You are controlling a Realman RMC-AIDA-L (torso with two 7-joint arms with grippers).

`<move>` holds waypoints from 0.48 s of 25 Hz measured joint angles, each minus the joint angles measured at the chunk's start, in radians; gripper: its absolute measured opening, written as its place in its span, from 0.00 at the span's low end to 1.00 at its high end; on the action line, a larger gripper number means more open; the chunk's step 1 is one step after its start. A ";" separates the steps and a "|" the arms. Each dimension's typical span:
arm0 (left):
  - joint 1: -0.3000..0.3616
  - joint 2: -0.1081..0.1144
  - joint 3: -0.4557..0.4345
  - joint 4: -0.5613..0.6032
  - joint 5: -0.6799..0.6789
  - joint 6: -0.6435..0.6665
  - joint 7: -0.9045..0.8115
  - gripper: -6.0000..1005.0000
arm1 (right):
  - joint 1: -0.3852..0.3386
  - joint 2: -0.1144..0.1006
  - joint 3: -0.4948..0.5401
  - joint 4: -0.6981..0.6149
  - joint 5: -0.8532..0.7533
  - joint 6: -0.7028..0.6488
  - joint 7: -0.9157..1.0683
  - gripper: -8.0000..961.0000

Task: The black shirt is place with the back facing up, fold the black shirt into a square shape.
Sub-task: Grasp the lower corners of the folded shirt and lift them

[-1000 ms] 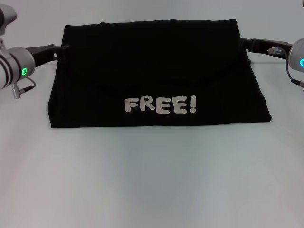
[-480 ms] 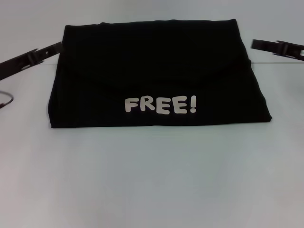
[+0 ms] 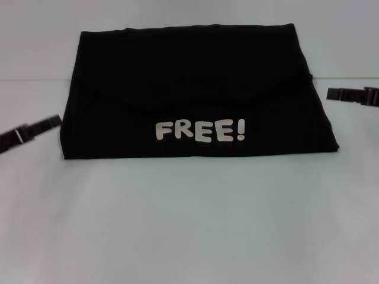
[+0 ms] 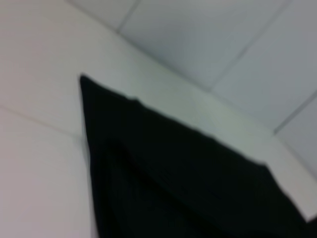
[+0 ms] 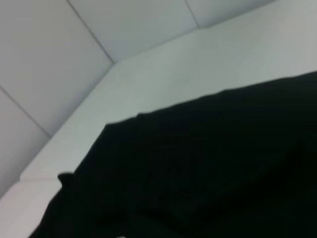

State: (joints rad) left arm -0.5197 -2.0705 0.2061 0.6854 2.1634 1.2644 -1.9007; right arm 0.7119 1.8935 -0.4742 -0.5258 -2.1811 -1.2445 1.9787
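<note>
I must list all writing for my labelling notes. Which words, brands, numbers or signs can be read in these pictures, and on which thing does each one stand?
"FREE!" in white capital letters, on the upper face of the folded black shirt, near its front edge in the head view.
No other text can be read: the left gripper, the right gripper and the white table show no readable label, and both wrist views show only plain black cloth with no writing.
</note>
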 joint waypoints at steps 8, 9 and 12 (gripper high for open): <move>-0.029 -0.019 0.140 -0.035 0.045 -0.132 0.031 0.73 | 0.002 0.003 -0.043 -0.002 0.000 -0.010 -0.006 0.58; -0.029 -0.019 0.140 -0.035 0.045 -0.132 0.031 0.73 | 0.002 0.002 -0.043 -0.002 0.001 -0.012 -0.004 0.58; -0.040 -0.024 0.209 -0.048 0.048 -0.209 0.033 0.73 | 0.003 -0.001 -0.042 -0.002 0.002 -0.015 0.002 0.58</move>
State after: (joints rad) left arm -0.5593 -2.0949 0.4151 0.6379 2.2113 1.0556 -1.8678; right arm 0.7146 1.8923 -0.5157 -0.5278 -2.1788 -1.2591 1.9802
